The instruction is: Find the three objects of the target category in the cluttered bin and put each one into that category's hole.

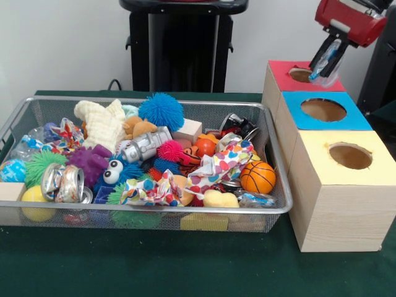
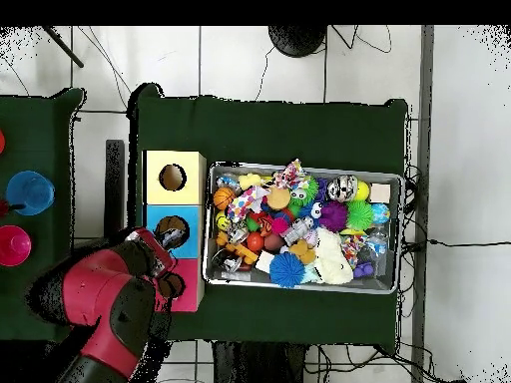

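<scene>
Green table (image 1: 74, 266), bin (image 1: 25, 117) full of toys; gripper (image 1: 325, 62) pinching a clear plastic wrapper (image 1: 328, 57) over the blue box hole.

Green-covered table (image 1: 185, 266) bearing a wire mesh bin (image 1: 154, 218) of toys beside three wooden boxes (image 1: 337, 204) with holed red, blue, yellow tops

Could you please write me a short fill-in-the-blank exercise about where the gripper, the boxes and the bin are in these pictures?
1. The gripper holds a clear plastic item over the hole of the ___ box.
2. The middle box has a ___ top.
3. The orange basketball lies inside the wire mesh ___.

Missing words: blue; blue; bin
</scene>
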Robot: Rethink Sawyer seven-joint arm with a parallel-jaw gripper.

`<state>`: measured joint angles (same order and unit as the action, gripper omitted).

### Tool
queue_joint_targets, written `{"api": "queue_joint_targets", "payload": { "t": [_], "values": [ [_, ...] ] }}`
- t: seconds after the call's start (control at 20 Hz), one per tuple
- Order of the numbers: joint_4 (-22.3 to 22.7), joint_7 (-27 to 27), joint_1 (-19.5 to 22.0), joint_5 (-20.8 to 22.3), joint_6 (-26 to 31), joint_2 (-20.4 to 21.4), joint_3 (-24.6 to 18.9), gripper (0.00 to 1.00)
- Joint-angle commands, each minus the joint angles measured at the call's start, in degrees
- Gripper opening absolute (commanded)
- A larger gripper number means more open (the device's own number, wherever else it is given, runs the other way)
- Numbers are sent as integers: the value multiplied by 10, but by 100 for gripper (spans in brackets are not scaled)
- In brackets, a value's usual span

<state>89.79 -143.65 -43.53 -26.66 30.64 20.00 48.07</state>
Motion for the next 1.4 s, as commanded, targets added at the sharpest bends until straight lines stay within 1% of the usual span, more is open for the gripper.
{"api": "queue_joint_targets", "payload": {
  "t": [0.05, 0.4, 0.6, 0.9, 1.15, 1.4],
  "values": [
    [14, -136, 8, 7, -77, -54, 7, 0],
    [14, -158, -16, -15, -67, -73, 36, 0],
    [14, -175, -31, -27, -57, -88, 44, 0],
    [12, -216, -63, -51, -39, -126, 65, 0],
    [17, -235, -78, -79, -50, -148, 61, 0],
    [21, -237, -86, -85, -68, -165, 65, 0]
  ]
}}
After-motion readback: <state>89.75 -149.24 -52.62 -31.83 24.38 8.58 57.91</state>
